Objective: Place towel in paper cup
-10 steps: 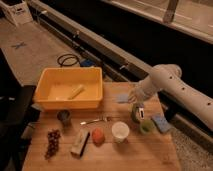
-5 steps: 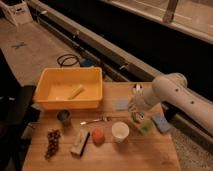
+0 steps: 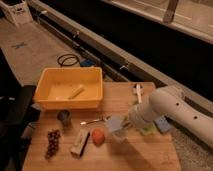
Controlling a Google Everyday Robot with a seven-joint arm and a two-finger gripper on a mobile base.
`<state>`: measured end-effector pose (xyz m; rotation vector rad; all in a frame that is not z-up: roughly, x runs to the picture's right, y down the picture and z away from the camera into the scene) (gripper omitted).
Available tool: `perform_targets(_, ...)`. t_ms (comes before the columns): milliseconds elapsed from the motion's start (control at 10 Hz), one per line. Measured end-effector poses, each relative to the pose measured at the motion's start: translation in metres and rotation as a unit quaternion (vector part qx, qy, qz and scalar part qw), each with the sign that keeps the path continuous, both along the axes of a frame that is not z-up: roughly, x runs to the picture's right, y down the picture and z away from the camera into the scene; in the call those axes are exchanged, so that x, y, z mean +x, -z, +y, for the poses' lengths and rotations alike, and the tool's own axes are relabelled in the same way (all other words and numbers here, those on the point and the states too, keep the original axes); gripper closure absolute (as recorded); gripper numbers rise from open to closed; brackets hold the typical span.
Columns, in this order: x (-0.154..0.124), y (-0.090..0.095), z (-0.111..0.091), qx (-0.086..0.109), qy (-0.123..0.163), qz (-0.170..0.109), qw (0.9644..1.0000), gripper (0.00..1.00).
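A pale blue towel (image 3: 114,123) hangs from my gripper (image 3: 125,124), which is shut on it. The white arm (image 3: 170,107) reaches in from the right. The towel hangs right over the paper cup (image 3: 121,136), which stands on the wooden table (image 3: 145,155) and is mostly hidden behind the towel and the gripper. Only the cup's lower part shows.
A yellow bin (image 3: 52,100) holding a pale stick-shaped object (image 3: 76,91) stands at the back left. An orange fruit (image 3: 98,136), a snack bar (image 3: 80,143), grapes (image 3: 51,142), a dark cup (image 3: 63,116) and a fork (image 3: 93,120) lie left of the cup. A green item (image 3: 148,130) and a blue sponge (image 3: 163,124) lie to the right.
The arm has swung left with the towel, from beside the bin's right corner to over the paper cup.
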<state>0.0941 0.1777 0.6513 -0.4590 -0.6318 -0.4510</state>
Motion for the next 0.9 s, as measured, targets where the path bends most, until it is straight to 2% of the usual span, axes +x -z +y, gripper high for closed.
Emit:
perform_targets(100, -0.002, 0.003, 0.005, 0.0, 0.012, -0.009, 0.9999, 1.0)
perform_targets(500, -0.003, 0.003, 0.005, 0.0, 0.017, -0.011, 0.9998, 1.0)
perform_targets(700, -0.015, -0.003, 0.01, -0.005, 0.037, -0.014, 0.9992, 0.99)
perform_targets(900, -0.019, -0.008, 0.016, -0.01, 0.04, -0.015, 0.9991, 0.86)
